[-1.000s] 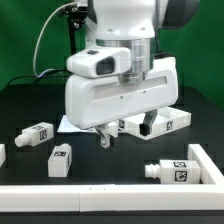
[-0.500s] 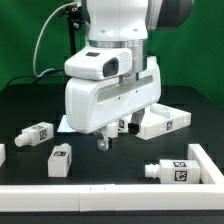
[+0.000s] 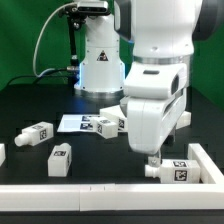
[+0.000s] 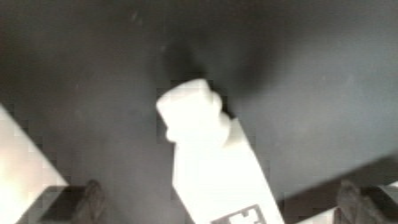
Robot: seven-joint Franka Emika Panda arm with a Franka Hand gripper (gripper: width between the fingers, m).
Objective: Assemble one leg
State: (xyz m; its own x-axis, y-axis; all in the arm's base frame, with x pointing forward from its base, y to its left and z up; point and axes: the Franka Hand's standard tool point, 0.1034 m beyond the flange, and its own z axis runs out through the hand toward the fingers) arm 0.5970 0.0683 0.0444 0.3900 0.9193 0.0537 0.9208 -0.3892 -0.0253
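Note:
A white leg [image 3: 178, 171] with a black-and-white tag lies on its side on the black table, at the front on the exterior view's right. My gripper [image 3: 154, 159] hangs just above its end nearer the middle of the table, and one finger shows below the hand there. In the wrist view the leg [image 4: 206, 150] lies between the two dark fingers [image 4: 71, 205], which stand wide apart and do not touch it. My gripper [image 4: 228, 206] is open and empty. Two more legs [image 3: 38, 133] [image 3: 61, 160] lie on the exterior view's left.
The marker board [image 3: 82, 123] lies flat at mid table. A white part with tags [image 3: 184, 116] shows behind my hand. A white raised wall [image 3: 90, 196] runs along the front, and a white edge [image 3: 207, 159] stands at the right. The robot base [image 3: 98, 55] stands behind.
My arm has swung from over the middle of the table to the exterior view's right and now hangs over the front-right leg. The legs have not moved.

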